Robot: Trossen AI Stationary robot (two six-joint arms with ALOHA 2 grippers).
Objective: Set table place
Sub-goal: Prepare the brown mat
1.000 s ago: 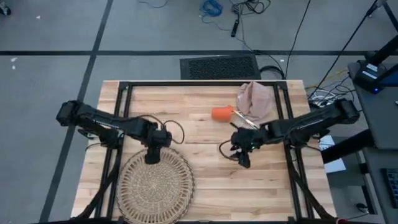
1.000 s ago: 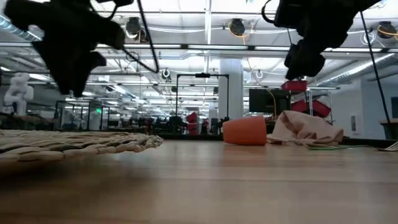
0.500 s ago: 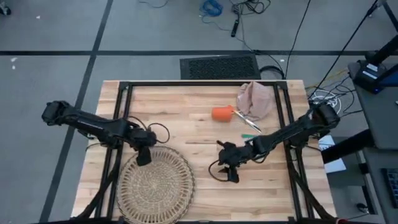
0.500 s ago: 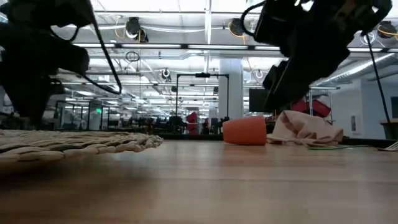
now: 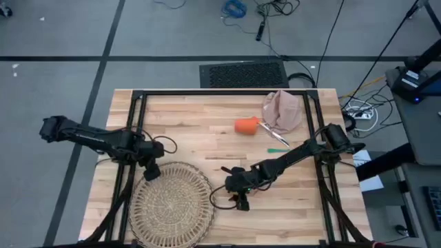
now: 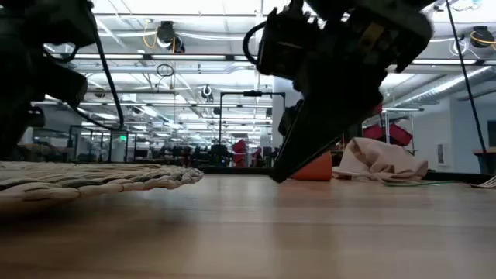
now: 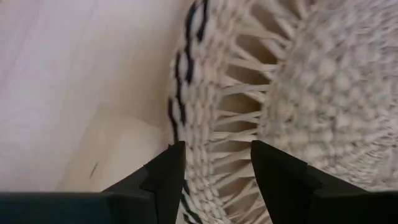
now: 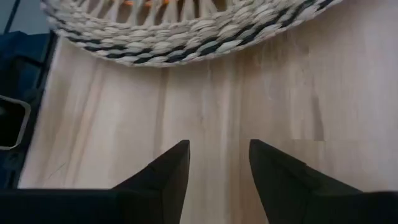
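The woven placemat (image 5: 172, 204) lies at the near left part of the tabletop (image 5: 207, 138), with its near edge reaching the edge of the tabletop. The left gripper (image 5: 151, 171) is low over the far left rim of the placemat. In the left wrist view its jaws stand open, one finger (image 7: 166, 177) on each side of the rim with the black stripe (image 7: 180, 81), and they hold nothing.

The right gripper (image 5: 240, 200) is low over bare wood, just beside the right rim of the placemat. In the right wrist view its jaws are open and empty, pointing toward the rim (image 8: 186, 37), with wood between the fingers (image 8: 168, 171).

The orange cup (image 5: 245, 125) lies on its side in the far middle part. The beige napkin (image 5: 282, 110) lies crumpled just beside it on the right. Cutlery with a green handle (image 5: 278, 149) lies near the napkin, on its near side. In the low view the right gripper hides part of the cup.
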